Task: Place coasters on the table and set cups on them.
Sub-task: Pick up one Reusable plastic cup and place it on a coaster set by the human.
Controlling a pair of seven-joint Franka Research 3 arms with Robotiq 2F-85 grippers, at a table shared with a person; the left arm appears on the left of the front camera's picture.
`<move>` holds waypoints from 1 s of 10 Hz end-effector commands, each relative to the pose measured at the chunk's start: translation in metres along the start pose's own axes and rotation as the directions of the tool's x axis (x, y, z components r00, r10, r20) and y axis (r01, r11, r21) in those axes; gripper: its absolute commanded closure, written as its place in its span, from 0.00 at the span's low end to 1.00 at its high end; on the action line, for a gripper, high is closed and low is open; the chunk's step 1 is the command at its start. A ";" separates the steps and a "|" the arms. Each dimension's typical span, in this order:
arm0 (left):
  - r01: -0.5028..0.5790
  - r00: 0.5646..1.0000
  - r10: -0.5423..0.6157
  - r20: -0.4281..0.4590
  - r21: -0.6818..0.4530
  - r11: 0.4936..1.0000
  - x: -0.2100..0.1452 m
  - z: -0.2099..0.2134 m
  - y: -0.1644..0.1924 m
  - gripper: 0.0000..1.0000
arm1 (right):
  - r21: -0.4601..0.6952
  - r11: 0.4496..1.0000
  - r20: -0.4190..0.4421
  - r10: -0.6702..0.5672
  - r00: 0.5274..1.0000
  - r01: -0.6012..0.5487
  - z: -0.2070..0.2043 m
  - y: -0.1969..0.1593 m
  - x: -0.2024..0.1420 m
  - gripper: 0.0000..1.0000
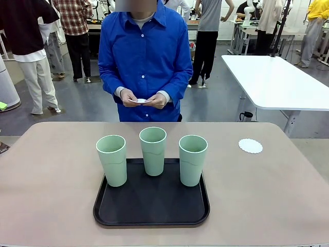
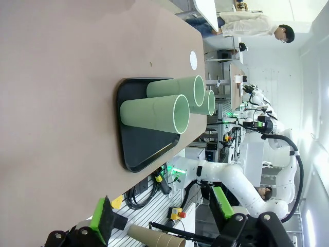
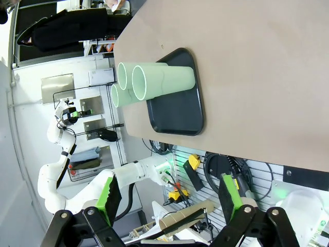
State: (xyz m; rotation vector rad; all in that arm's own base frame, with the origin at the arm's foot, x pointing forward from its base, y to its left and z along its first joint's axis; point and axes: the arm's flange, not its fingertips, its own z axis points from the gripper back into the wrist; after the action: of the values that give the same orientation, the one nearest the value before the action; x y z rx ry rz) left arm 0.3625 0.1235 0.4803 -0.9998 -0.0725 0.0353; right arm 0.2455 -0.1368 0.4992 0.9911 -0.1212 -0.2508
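Note:
Three mint-green cups stand upright on a black tray (image 1: 151, 208): the left cup (image 1: 112, 159), the middle cup (image 1: 153, 151) and the right cup (image 1: 193, 159). One white lacy coaster (image 1: 250, 145) lies on the beige table (image 1: 46, 175) at the far right, apart from the tray. The person at the far side holds more coasters (image 1: 141, 100) in both hands. My left gripper (image 2: 162, 213) hangs open off the table's near edge, with the cups (image 2: 154, 113) and the coaster (image 2: 193, 60) beyond it. My right gripper (image 3: 169, 198) is open too, facing the cups (image 3: 164, 82) from the other side.
The black tray (image 2: 139, 149) sits near the table's front middle, seen as well in the right wrist view as the tray (image 3: 177, 113). A white table (image 1: 277, 82) stands behind at the right. Other people stand far back.

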 end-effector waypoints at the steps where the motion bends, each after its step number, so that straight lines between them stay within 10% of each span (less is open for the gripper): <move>1: 0.007 1.000 -0.006 0.010 -0.006 1.000 -0.002 0.002 -0.002 0.00 | 0.013 1.000 -0.002 0.009 1.000 -0.009 0.000 0.001 0.000 0.00; 5: 0.007 1.000 -0.006 0.010 -0.006 1.000 -0.002 0.002 -0.002 0.00 | 0.000 1.000 0.000 0.000 1.000 0.000 0.000 0.000 0.000 0.00; 6: 0.007 1.000 -0.006 0.010 -0.006 1.000 -0.002 0.002 -0.002 0.00 | 0.016 0.963 -0.119 0.270 0.955 -0.270 0.008 0.007 0.010 0.00; 10: 0.007 1.000 -0.006 0.010 -0.006 1.000 -0.002 0.002 -0.002 0.00 | -0.143 0.518 -0.379 0.759 0.530 -0.843 -0.010 0.101 0.061 0.00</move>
State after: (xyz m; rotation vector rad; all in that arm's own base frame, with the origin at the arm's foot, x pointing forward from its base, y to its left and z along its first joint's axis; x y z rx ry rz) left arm 0.3623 0.1237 0.4805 -0.9999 -0.0733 0.0356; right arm 0.3016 -0.0863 0.5713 0.6820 -0.1501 0.4716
